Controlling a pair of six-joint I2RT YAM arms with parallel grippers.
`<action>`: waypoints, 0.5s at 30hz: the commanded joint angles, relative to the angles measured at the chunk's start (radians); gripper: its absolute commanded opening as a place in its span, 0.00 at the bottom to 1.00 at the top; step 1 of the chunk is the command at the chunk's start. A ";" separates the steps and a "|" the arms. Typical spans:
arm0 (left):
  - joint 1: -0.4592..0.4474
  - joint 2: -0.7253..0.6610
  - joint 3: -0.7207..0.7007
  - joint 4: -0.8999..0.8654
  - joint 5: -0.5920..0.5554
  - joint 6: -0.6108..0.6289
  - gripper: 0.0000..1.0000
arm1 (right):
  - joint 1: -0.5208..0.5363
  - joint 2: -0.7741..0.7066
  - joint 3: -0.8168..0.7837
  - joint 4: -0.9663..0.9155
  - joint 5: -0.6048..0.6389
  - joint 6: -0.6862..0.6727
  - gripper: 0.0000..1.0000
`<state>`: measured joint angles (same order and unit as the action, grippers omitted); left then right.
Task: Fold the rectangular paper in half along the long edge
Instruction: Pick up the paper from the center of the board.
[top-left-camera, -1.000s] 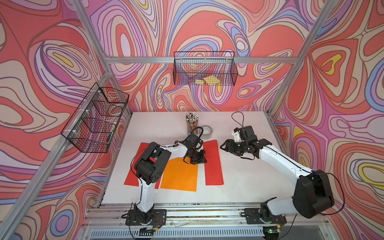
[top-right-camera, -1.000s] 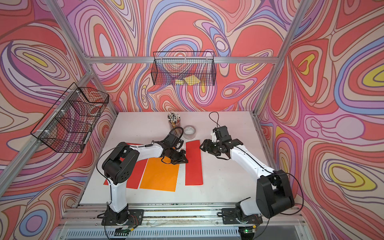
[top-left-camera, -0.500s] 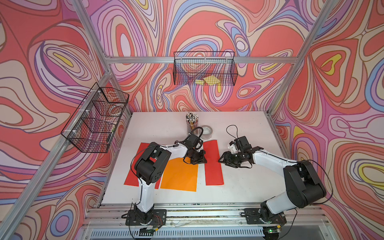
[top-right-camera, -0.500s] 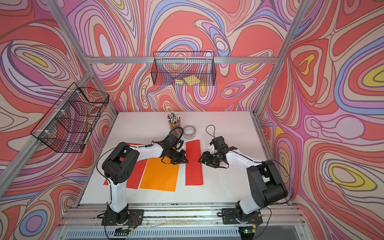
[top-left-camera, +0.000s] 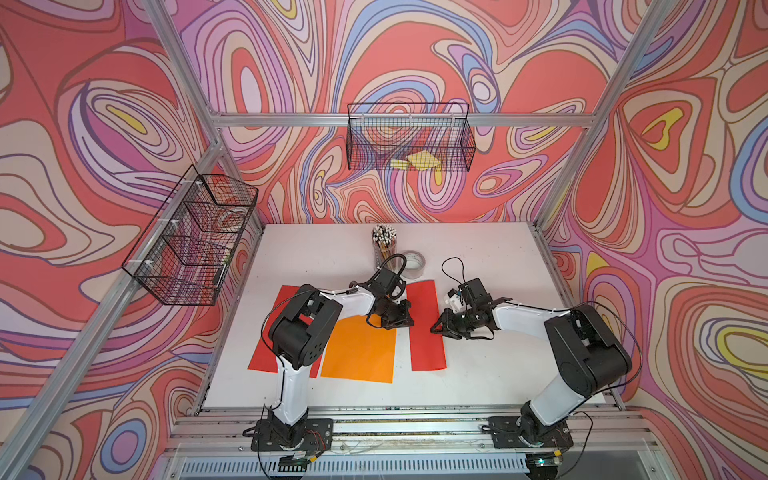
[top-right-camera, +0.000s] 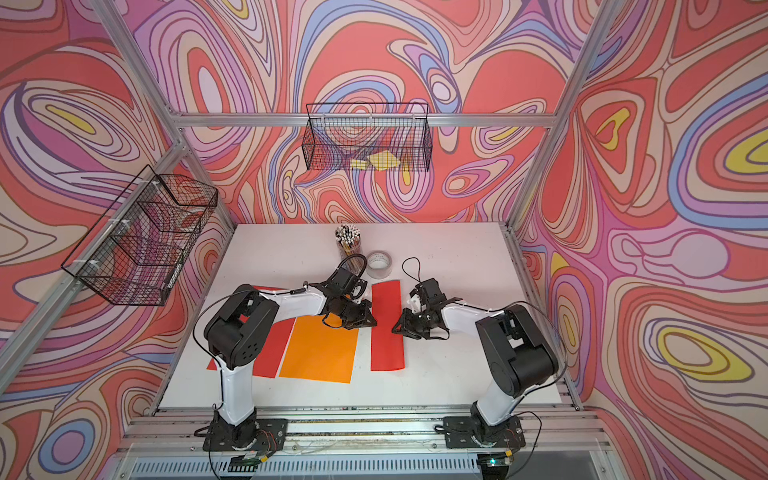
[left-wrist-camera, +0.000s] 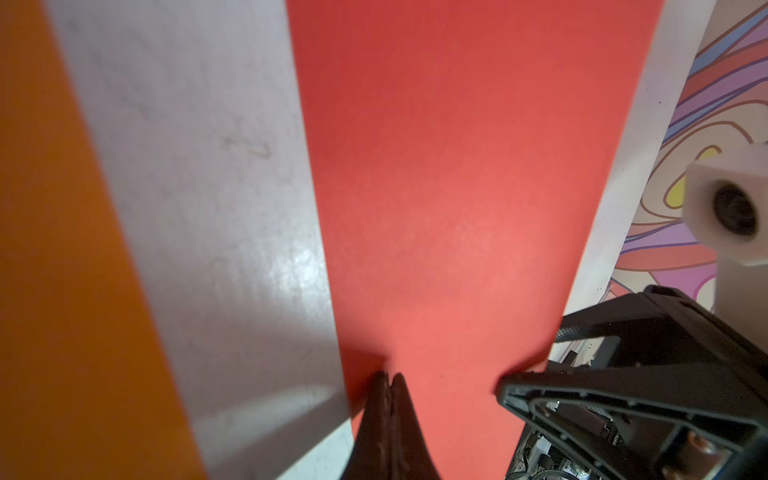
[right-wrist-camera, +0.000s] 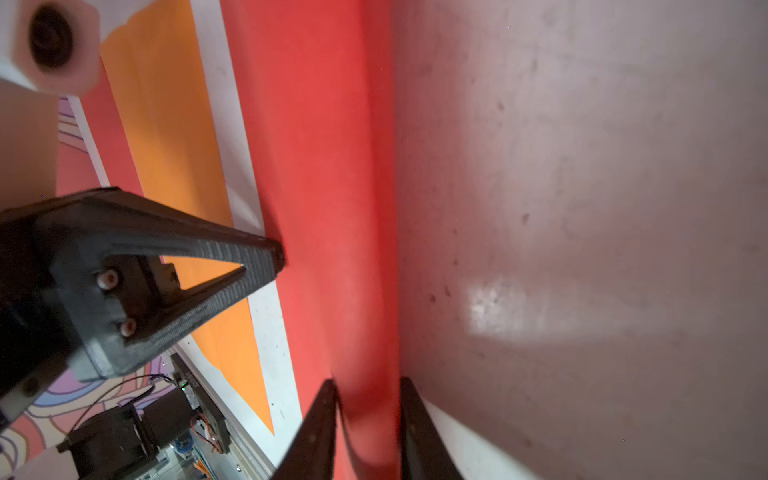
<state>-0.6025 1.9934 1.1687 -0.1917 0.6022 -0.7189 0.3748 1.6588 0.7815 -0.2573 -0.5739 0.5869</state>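
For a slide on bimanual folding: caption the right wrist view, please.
Right gripper straddles the red paper's curling long edge while the shut left gripper rests on it near the opposite edge.

Here we go: white shells on my left arm (top-left-camera: 291, 382) and my right arm (top-left-camera: 557, 399), chunky black joint housings (top-left-camera: 299, 332) between them, black base plates (top-left-camera: 322, 428) underneath. Black cable (top-left-camera: 395, 256) looping off each wrist. My fingers (right-wrist-camera: 232, 266): black triangular open frames, ribbed faces, two pale screw heads (right-wrist-camera: 109, 279). White camera block (left-wrist-camera: 727, 208), dark round lens. Thin orange wires (right-wrist-camera: 203, 440) by my left base.
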 joint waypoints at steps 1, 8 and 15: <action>-0.003 0.027 -0.024 -0.035 -0.031 -0.009 0.00 | 0.003 -0.009 -0.013 0.010 0.008 -0.006 0.19; -0.003 0.003 -0.025 -0.048 -0.032 -0.004 0.00 | 0.003 -0.016 -0.011 0.003 0.009 -0.007 0.13; 0.009 -0.132 -0.012 -0.092 -0.042 0.015 0.40 | 0.002 -0.057 -0.014 0.005 -0.001 -0.011 0.00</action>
<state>-0.6022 1.9427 1.1591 -0.2222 0.5846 -0.7116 0.3748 1.6352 0.7788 -0.2569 -0.5735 0.5873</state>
